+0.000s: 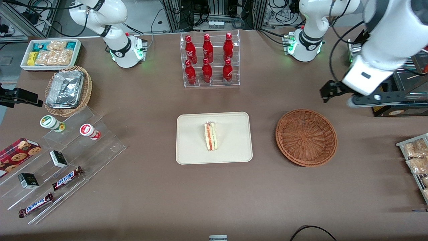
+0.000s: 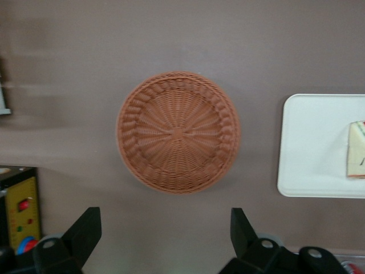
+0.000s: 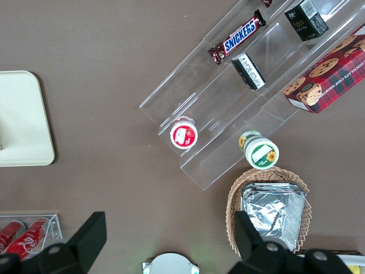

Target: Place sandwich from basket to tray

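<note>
The left arm's hand point(image 1: 329, 91) hangs in the air above the tabletop point(image 1: 150, 187), raised over a spot a little farther from the front camera than the basket point(image 1: 306, 137) and toward the working arm's end; its two dark fingers point(image 2: 85, 231) stand spread wide apart with nothing between them, and in the wrist view they frame the bare brown cloth just beside the basket point(image 2: 178, 132). The basket is a round reddish-brown wicker bowl with nothing in it, its woven spokes plain to see. Next to it, toward the parked arm's end and with a strip of tabletop between them, lies the cream rectangular tray point(image 1: 189, 154) with rounded corners, flat on the cloth. The sandwich point(image 1: 210, 136) rests on the tray, near its middle, a pale wedge lying on its side with the orange-red and green filling showing along one edge; the wrist view catches only a corner of it point(image 2: 357, 157) on the tray point(image 2: 311, 142). Farther from the front camera than the tray stands a clear rack of red bottles point(image 1: 208, 59). Toward the parked arm's end sit a tan wicker basket holding foil containers point(image 1: 67, 89) and a stepped clear stand with chocolate bars point(image 1: 67, 177)
</note>
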You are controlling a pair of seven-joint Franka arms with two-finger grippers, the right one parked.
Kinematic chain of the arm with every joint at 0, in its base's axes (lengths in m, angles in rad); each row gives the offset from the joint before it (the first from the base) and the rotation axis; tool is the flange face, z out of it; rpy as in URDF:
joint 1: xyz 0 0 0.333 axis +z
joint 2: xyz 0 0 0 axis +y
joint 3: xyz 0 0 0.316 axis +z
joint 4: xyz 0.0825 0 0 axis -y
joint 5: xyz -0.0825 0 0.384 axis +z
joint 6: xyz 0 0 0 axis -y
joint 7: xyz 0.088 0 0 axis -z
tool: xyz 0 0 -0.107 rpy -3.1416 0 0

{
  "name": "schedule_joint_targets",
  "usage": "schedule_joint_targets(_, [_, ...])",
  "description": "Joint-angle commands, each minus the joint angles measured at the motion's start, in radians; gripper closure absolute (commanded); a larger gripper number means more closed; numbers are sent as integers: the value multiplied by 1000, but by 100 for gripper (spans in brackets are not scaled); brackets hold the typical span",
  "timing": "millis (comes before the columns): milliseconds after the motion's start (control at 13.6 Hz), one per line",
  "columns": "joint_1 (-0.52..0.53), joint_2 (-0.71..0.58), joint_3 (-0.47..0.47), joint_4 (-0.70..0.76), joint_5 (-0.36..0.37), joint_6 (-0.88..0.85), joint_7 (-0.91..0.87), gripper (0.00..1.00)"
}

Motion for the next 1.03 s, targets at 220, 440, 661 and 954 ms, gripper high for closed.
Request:
schedule_joint_targets(220, [61, 55, 34, 109, -7, -78, 140, 0])
schedule_joint_targets(440, [-40, 86, 205, 161, -34, -87, 192, 0])
schedule_joint_targets(661, [-48, 101, 229, 187, -28, -87, 252, 0])
schedule_joint_targets(954, [-44, 92, 281, 184, -25, -106, 267, 0])
